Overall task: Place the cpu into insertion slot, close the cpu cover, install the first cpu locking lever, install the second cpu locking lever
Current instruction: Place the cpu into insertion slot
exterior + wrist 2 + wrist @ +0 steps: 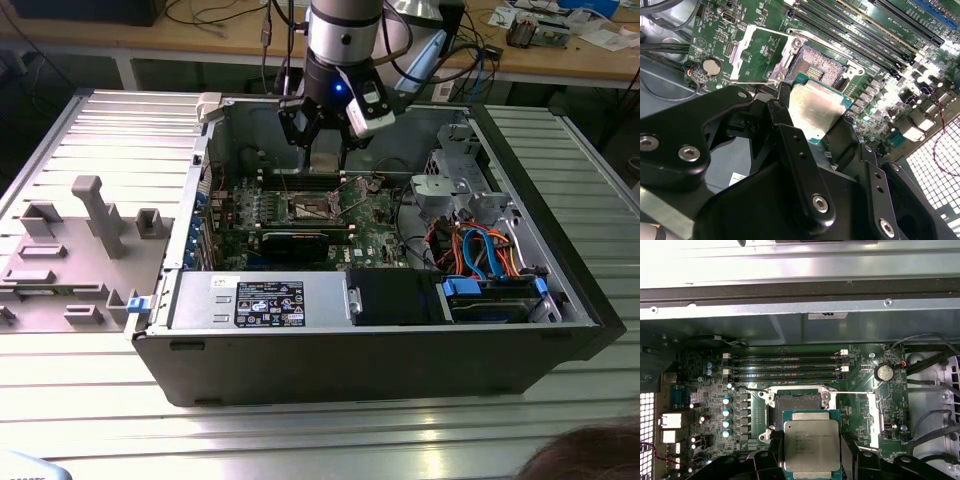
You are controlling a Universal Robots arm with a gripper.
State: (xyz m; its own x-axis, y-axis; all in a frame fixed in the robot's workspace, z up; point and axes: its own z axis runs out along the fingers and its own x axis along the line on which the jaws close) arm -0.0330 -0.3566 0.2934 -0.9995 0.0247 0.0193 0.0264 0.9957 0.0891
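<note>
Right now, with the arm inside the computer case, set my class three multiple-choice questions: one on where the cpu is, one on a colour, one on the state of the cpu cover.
1. Where is the cpu?
A) seated in the insertion slot
B) clamped in the pincer
C) lying loose on the circuit board

2. What colour is the circuit board?
A) blue
B) red
C) green

3. How does the cpu cover stand?
A) swung open, away from the slot
B) shut over the slot
C) half shut, resting on the cpu

Answers:
1 B: the pincer grips the cpu by its edges, and the insertion slot lies empty.
2 C: the board shows green around the slot.
3 A: the cover lies folded back beside the slot.
</note>
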